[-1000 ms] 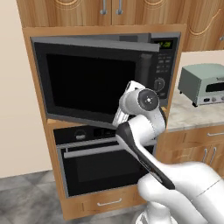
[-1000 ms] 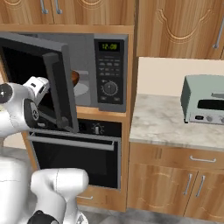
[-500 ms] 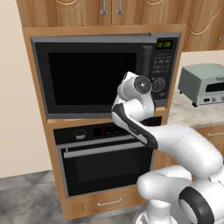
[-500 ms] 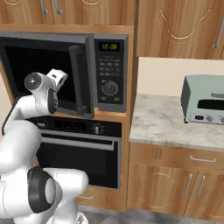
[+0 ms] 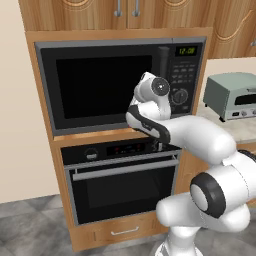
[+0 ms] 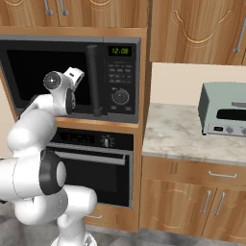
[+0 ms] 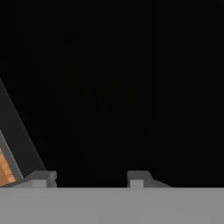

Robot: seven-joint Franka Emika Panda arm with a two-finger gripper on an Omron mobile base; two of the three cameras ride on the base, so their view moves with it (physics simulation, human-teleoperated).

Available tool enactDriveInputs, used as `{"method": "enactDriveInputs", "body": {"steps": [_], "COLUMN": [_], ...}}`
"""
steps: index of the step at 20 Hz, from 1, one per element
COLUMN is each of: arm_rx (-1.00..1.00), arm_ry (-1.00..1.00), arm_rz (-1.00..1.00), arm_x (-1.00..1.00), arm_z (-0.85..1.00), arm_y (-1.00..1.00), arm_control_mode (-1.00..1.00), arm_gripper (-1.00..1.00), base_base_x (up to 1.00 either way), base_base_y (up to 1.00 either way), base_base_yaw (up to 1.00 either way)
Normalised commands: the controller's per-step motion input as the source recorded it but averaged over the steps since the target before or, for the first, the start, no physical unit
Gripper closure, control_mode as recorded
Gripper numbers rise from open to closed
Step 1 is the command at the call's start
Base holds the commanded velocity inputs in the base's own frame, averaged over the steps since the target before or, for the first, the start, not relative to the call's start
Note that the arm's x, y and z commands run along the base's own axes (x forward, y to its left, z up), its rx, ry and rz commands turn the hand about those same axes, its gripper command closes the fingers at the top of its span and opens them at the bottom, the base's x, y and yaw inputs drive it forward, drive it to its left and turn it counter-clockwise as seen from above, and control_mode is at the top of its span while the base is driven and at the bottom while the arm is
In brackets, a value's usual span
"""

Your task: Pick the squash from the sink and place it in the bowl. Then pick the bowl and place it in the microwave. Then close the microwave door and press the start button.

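The microwave point(image 6: 72, 77) sat built into wooden cabinetry, its door point(image 6: 50, 72) shut flush with the frame and its vertical handle point(image 6: 92, 79) just left of the button panel point(image 6: 119, 79), where the clock showed green. The white arm point(image 6: 45, 120) rose at the left, its hand pressed close against the door glass, fingers hidden. Below was a black oven point(image 6: 91, 168). A pale toaster oven point(image 6: 225, 109) stood on the marble counter point(image 6: 178, 134) to the right.
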Motion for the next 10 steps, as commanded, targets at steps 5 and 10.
{"method": "enactDriveInputs", "body": {"steps": [5,10], "arm_rx": [0.0,0.0], "arm_ry": [0.0,0.0], "arm_rz": [0.04,0.15], "arm_x": [-0.55,-0.99], "arm_z": [0.0,0.13], "arm_y": [0.0,-0.08], "arm_control_mode": [-1.0,-1.0], "arm_gripper": [-1.0,-1.0], "base_base_x": [0.0,0.0], "base_base_y": [0.0,0.0], "base_base_yaw": [0.0,0.0]}}
